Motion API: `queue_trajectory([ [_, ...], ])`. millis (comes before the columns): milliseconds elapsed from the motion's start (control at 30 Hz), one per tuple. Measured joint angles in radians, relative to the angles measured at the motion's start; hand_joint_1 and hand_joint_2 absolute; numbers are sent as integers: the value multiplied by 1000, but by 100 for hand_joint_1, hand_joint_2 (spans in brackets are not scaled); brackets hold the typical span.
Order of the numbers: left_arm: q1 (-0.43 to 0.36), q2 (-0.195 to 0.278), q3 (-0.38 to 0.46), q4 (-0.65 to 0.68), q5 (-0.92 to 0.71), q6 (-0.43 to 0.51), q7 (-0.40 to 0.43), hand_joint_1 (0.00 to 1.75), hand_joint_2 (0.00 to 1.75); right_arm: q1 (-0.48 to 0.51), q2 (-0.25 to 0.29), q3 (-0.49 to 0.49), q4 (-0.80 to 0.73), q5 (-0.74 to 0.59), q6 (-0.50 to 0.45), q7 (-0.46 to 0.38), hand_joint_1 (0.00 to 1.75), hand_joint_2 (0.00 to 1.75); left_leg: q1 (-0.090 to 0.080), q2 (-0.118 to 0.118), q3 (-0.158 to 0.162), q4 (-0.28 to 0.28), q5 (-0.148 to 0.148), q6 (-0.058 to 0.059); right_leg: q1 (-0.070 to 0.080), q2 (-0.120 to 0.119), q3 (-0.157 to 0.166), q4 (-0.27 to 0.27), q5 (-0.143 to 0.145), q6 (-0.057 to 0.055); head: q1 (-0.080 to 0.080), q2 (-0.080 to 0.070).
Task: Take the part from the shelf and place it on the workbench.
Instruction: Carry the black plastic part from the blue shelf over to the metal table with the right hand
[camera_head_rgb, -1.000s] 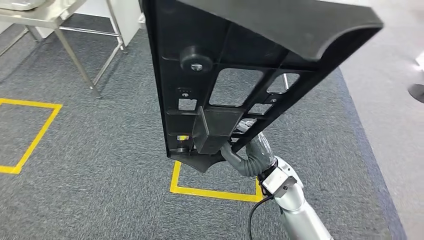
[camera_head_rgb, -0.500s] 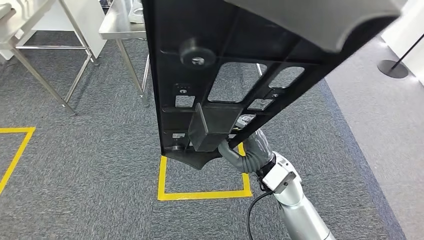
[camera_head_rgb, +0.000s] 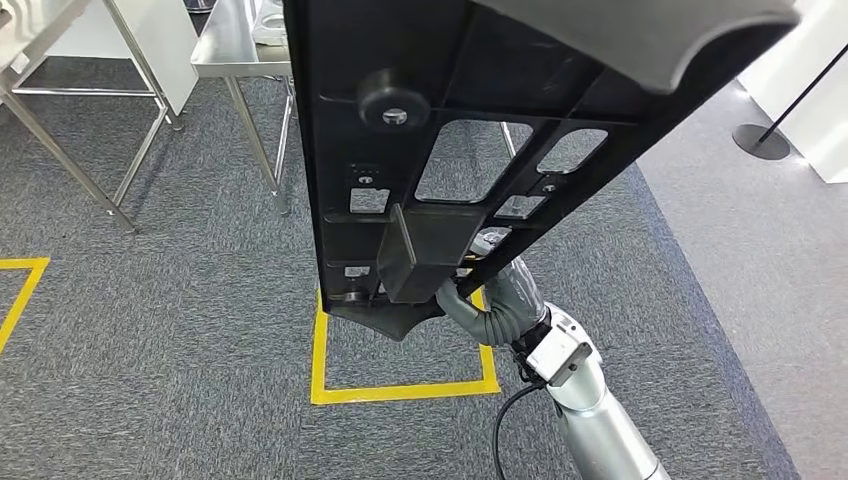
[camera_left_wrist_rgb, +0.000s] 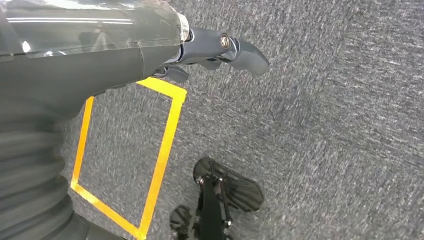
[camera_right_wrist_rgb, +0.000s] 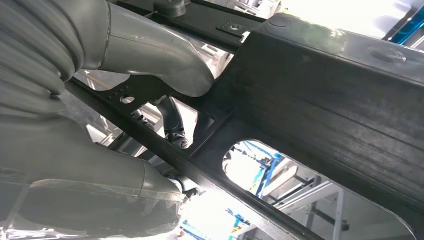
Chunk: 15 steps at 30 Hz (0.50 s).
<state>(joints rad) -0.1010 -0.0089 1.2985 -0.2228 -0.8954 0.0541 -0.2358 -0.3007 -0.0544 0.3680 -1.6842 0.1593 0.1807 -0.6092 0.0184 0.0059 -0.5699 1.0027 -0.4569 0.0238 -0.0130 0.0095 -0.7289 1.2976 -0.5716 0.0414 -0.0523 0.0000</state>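
— Honestly, how is it looking?
— Right hand (camera_head_rgb: 490, 300) is clenching the black part (camera_head_rgb: 440, 120) low, carrying it tilted above the carpet; it may be levering loose. Left hand (camera_left_wrist_rgb: 220, 50) is hanging released.
— Any differences between views?
— Right wrist view is showing the thumb (camera_right_wrist_rgb: 150, 55) gripping a rib; head view is showing the steel workbench (camera_head_rgb: 225, 50) beyond.

the large black ribbed plastic part (camera_head_rgb: 470, 130) fills the upper centre of the head view, tilted, its lower end in the right hand (camera_head_rgb: 490, 300) at lower centre. below it on the carpet lies a yellow tape square (camera_head_rgb: 400, 385). a steel-legged table (camera_head_rgb: 235, 45) stands upper left, a round stand base (camera_head_rgb: 758, 140) upper right.
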Motion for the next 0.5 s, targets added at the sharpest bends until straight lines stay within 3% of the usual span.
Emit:
queue_trajectory([
  [33,0,0,0,0,-2,-3,-1,0,175,1,-1,0,1,0,-1,0,175,175,0,1,2,0,-1,-1,-2,-2,13,-29,26,0,0,0],
  [100,-1,0,0,0,-5,-9,-3,0,175,1,-2,-1,1,-1,-2,-1,175,175,-1,1,7,0,-5,-6,-1,-10,82,-170,93,-6,0,0],
  [167,-2,1,-1,0,-7,-12,-5,0,175,1,-3,-2,1,-2,-3,-2,175,175,-4,2,10,2,-9,-16,5,-16,131,-271,124,-18,0,0],
  [233,-2,1,-1,0,-8,-13,-5,0,175,3,-4,-5,2,-2,-4,-3,175,175,-6,5,11,1,-12,-28,10,-14,135,-286,122,-31,0,0],
  [333,-4,2,-2,0,-13,-14,-4,0,175,6,-7,-9,0,-2,-5,-7,175,175,-3,6,3,29,-36,-44,4,-9,145,-299,126,-52,0,0],
  [433,-3,4,-3,0,-14,-14,-3,0,175,10,-8,-9,-1,-2,-6,-10,175,175,-2,3,-82,207,-121,-53,5,-8,151,-304,125,-65,0,0],
  [467,-2,4,-2,0,-14,-14,-3,0,175,13,-9,-9,-1,-2,-6,-10,175,175,-1,3,-114,264,-138,-55,7,-6,152,-304,124,-66,0,0],
  [500,-2,5,-2,0,-14,-14,-3,0,175,15,-9,-9,-1,-2,-6,-10,175,175,-1,3,-131,288,-135,-56,8,-4,153,-303,122,-66,0,0],
])
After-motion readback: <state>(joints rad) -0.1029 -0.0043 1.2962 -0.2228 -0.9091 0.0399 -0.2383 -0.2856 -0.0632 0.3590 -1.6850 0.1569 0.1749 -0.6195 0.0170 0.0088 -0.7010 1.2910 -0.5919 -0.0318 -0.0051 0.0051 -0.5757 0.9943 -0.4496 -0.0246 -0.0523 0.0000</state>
